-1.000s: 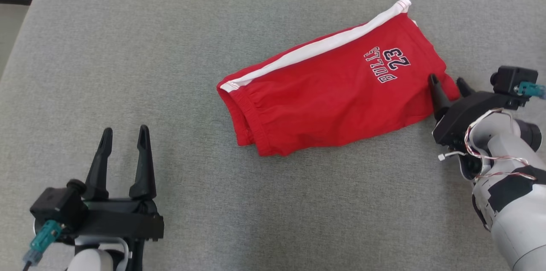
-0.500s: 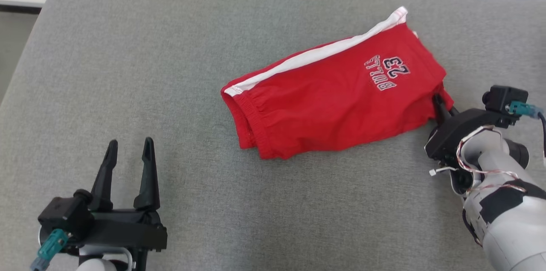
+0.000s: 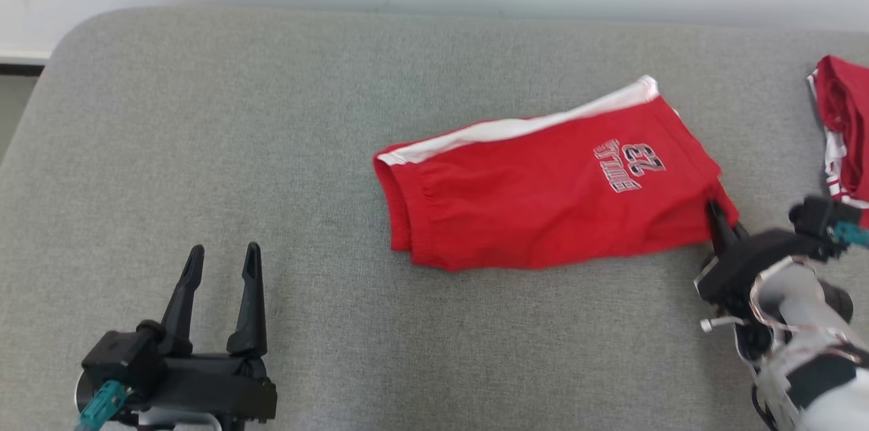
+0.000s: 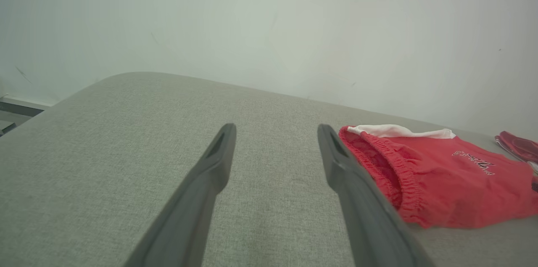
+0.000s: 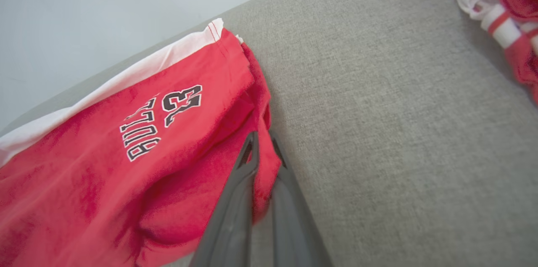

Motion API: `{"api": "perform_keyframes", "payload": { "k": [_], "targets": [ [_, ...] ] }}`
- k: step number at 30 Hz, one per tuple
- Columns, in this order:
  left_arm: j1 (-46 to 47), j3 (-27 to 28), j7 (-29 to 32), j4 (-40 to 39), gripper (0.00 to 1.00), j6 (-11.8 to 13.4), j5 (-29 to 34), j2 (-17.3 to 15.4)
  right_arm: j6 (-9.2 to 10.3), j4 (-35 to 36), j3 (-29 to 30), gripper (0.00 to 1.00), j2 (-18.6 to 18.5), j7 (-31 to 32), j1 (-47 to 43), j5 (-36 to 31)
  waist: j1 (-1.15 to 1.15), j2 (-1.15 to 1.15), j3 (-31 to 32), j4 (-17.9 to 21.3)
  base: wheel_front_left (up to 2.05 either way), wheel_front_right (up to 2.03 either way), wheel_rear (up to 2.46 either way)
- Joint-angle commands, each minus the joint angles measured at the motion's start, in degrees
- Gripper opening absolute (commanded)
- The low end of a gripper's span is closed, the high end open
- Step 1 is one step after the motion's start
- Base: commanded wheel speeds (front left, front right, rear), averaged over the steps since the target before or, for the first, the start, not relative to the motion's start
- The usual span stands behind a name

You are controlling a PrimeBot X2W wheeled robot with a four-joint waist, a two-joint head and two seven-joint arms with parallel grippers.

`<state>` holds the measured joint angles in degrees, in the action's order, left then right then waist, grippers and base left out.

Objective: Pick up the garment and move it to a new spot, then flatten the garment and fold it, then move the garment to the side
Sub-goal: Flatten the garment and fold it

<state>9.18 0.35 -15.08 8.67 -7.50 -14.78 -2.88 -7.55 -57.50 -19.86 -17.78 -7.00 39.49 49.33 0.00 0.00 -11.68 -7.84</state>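
Reaching in low from the right, the right gripper [image 3: 718, 215] clamps the hem corner of the red shorts [image 3: 543, 207], which lie spread leftward from its fingertips on the grey cushion [image 3: 271, 112], whereas a second ago its fingers stood apart; the left gripper [image 3: 224, 253] rests spread, well away.

A: Bright, even light, soft all over; just a thin shadow under the near edge of the red shorts [image 3: 543, 207].
B: Sharp?
A: Head view, no: the print [image 3: 628, 166] is smeared and the right forearm [image 3: 801, 295] blurs (its edges most of all). On the left gripper [image 4: 276, 129], the fingers [image 4: 201, 191] go soft low in frame.
B: Edges?
A: The grey cushion [image 4: 105, 153] rim bows, wide-angle.
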Motion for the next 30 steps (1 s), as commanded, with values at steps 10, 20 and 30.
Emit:
{"api": "perform_keyframes", "payload": {
  "k": [10,20,30],
  "targets": [
    [-4.03,0.98,-0.06,-1.13,1.00,0.08,0.49,-0.02,0.17,5.17,-0.97,0.00,-4.71,-0.83,-11.15,4.31,0.00,0.00,3.17,1.26,0.00,0.00,0.00],
    [-6.71,2.02,-0.07,-1.55,1.00,0.15,0.53,-0.02,0.17,9.40,-3.10,1.00,-6.01,-4.36,-13.35,0.62,0.00,0.00,6.20,3.16,0.00,0.00,0.00],
    [-5.84,1.71,-0.06,-2.16,1.00,0.23,0.99,-0.02,0.17,8.03,-4.15,1.00,-8.34,4.33,-4.47,-4.75,0.00,0.00,5.43,2.88,0.00,0.00,0.00]
  ]
}}
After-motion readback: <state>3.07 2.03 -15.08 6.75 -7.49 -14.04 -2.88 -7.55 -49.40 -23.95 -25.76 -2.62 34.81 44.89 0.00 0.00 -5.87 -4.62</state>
